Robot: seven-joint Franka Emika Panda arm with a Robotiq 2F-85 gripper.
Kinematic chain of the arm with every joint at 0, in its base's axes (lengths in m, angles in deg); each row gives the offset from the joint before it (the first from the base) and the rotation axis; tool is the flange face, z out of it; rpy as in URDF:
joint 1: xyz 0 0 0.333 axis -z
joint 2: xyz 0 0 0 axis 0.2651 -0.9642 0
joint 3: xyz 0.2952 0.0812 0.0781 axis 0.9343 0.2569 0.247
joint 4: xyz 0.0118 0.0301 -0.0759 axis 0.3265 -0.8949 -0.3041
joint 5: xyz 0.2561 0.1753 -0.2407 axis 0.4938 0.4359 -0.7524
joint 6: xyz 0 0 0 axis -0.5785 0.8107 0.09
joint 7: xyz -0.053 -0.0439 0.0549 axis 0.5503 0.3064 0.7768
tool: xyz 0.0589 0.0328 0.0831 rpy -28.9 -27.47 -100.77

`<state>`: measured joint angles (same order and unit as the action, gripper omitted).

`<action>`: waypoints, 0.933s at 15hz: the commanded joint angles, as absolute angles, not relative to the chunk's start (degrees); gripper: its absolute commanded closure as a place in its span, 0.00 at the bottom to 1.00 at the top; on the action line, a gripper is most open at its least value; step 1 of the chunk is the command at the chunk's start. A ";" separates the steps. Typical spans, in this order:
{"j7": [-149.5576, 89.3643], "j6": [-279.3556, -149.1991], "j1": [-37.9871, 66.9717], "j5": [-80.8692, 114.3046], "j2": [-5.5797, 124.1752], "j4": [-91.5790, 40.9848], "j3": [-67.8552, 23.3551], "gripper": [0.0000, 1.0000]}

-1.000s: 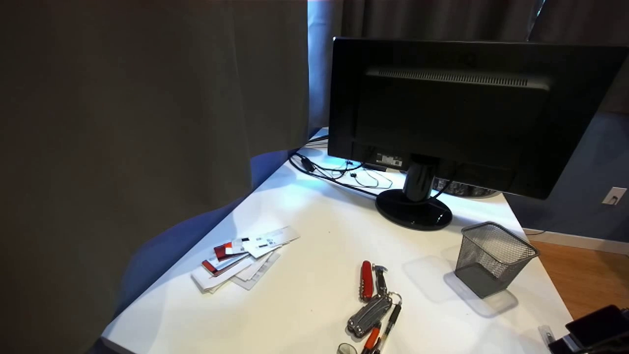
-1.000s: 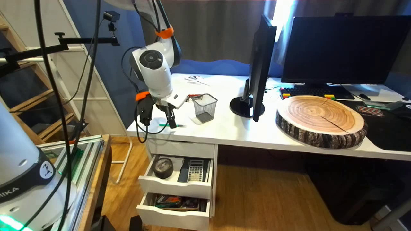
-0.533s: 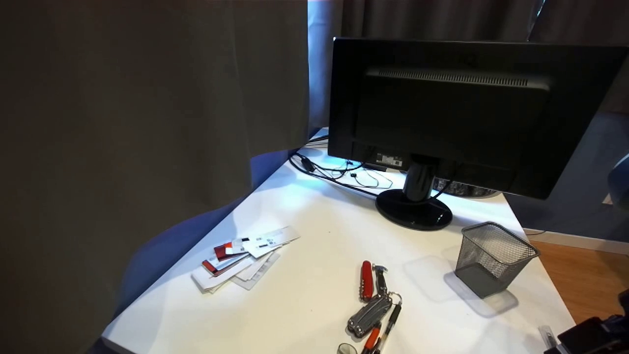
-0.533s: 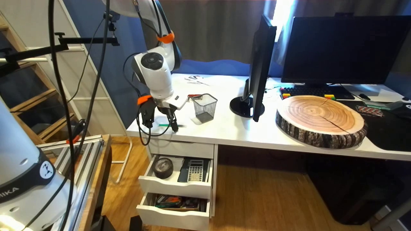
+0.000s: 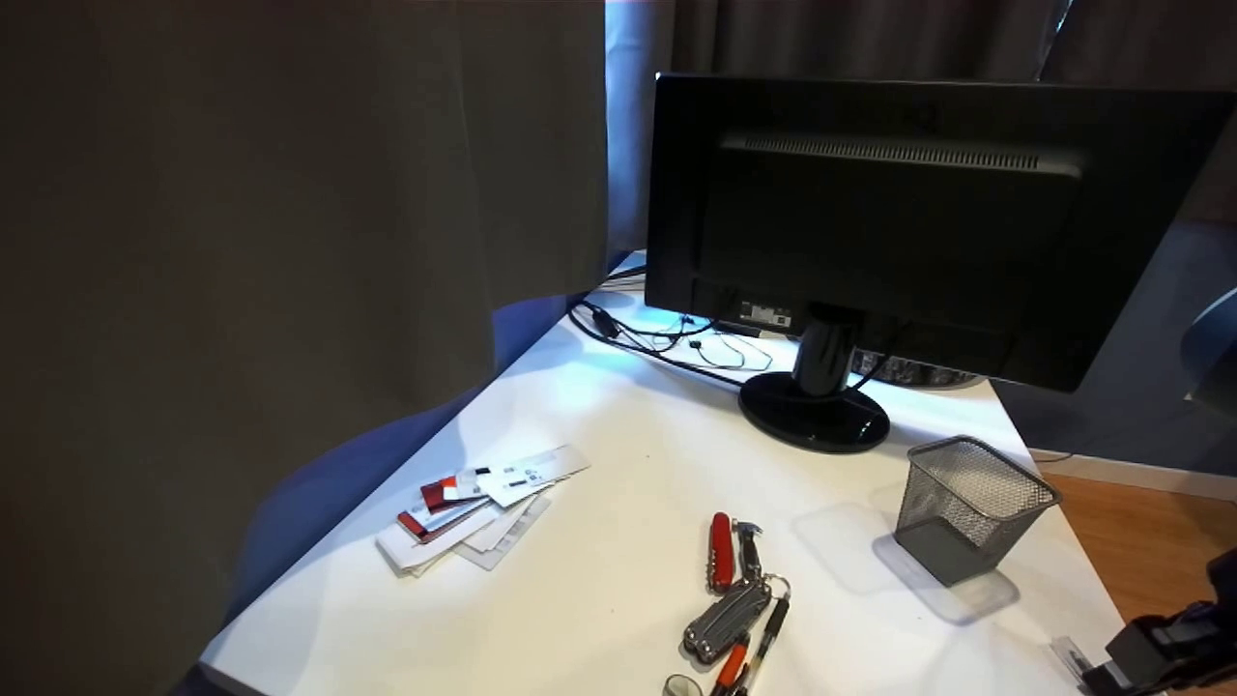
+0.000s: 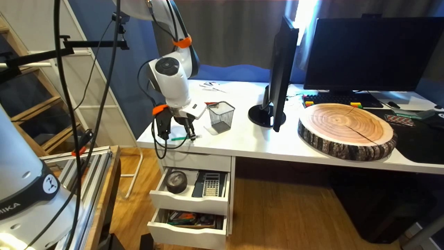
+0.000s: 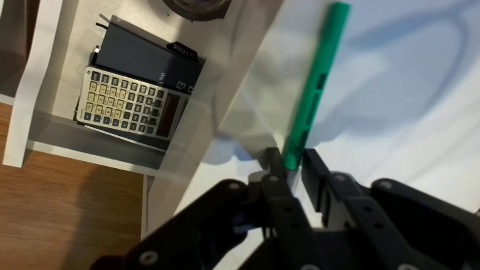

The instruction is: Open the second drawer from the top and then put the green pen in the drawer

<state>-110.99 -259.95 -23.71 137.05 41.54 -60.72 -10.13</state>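
Observation:
The green pen (image 7: 318,82) lies between the fingertips of my gripper (image 7: 292,159) in the wrist view, gripped close to its clear end. Both black fingers seem to touch it. In an exterior view the gripper (image 6: 192,137) is low over the desk's front left part, the pen (image 6: 178,138) showing beside it. Only the pen's clear end (image 5: 1069,657) shows in an exterior view, by the black fingertip. The second drawer from the top (image 6: 189,202) is pulled out below the desk edge; it holds a calculator (image 7: 123,99) and a dark tape roll (image 6: 176,182).
Above that drawer is a closed top drawer (image 6: 196,161); below it, another pulled-out drawer (image 6: 187,236). A mesh cup (image 6: 222,118) stands right of the gripper, then a monitor (image 6: 282,73). Small tools (image 5: 730,614) lie further back. A cable loop (image 6: 156,146) hangs from the wrist.
In an exterior view the arm has shifted slightly right and lower. The gripper has shut around the pen, which has turned a little on the desk. The drawers have not moved.

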 commanded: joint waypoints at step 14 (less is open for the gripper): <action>-109.23 -262.33 -24.56 145.54 43.76 -67.32 -17.48 0.94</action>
